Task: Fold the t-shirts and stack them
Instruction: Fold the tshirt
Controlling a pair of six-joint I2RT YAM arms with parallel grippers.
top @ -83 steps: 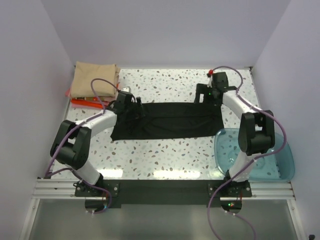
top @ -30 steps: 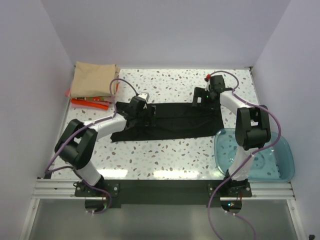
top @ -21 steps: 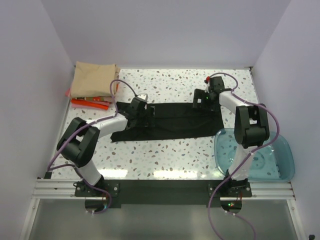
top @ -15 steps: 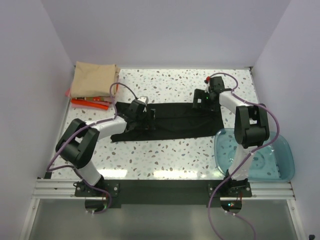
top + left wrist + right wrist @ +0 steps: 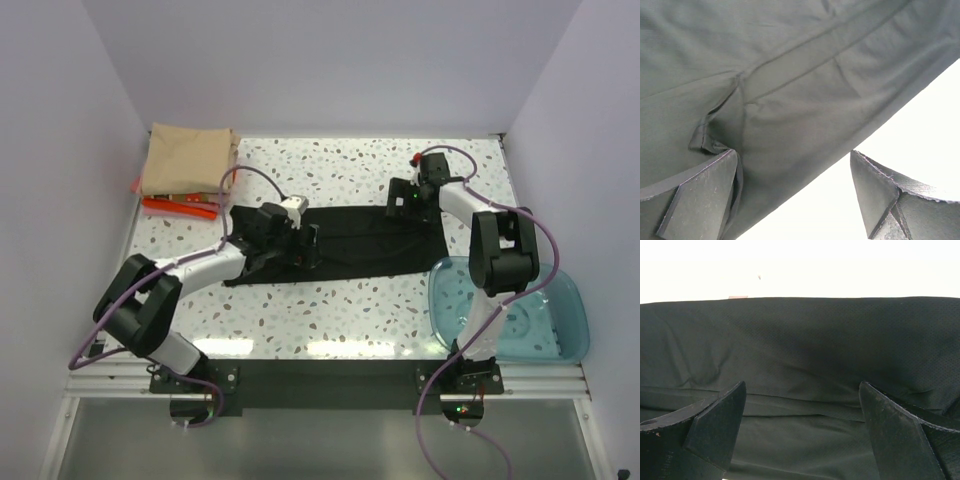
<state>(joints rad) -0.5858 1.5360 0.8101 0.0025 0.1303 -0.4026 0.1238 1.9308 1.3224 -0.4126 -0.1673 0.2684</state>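
Observation:
The black t-shirt (image 5: 370,245) lies folded into a long strip across the middle of the table. My left gripper (image 5: 303,248) is open just above its left half; in the left wrist view (image 5: 795,195) one finger (image 5: 700,195) rests over the cloth (image 5: 790,75) and the other is over bare table past its edge. My right gripper (image 5: 402,200) is open and empty above the strip's back right part, with cloth (image 5: 805,340) filling the right wrist view (image 5: 802,430). The tan-beige t-shirt (image 5: 190,160) lies folded on the red-orange t-shirt (image 5: 180,207) at the back left.
A translucent teal plastic bowl (image 5: 555,330) stands at the front right, by the right arm's base. Lilac walls close in the table on the left, back and right. Speckled table (image 5: 330,315) shows in front of the black strip.
My left gripper has moved right along the black t-shirt, from its left end towards the middle. My right gripper has lowered at the back edge. Both are open throughout.

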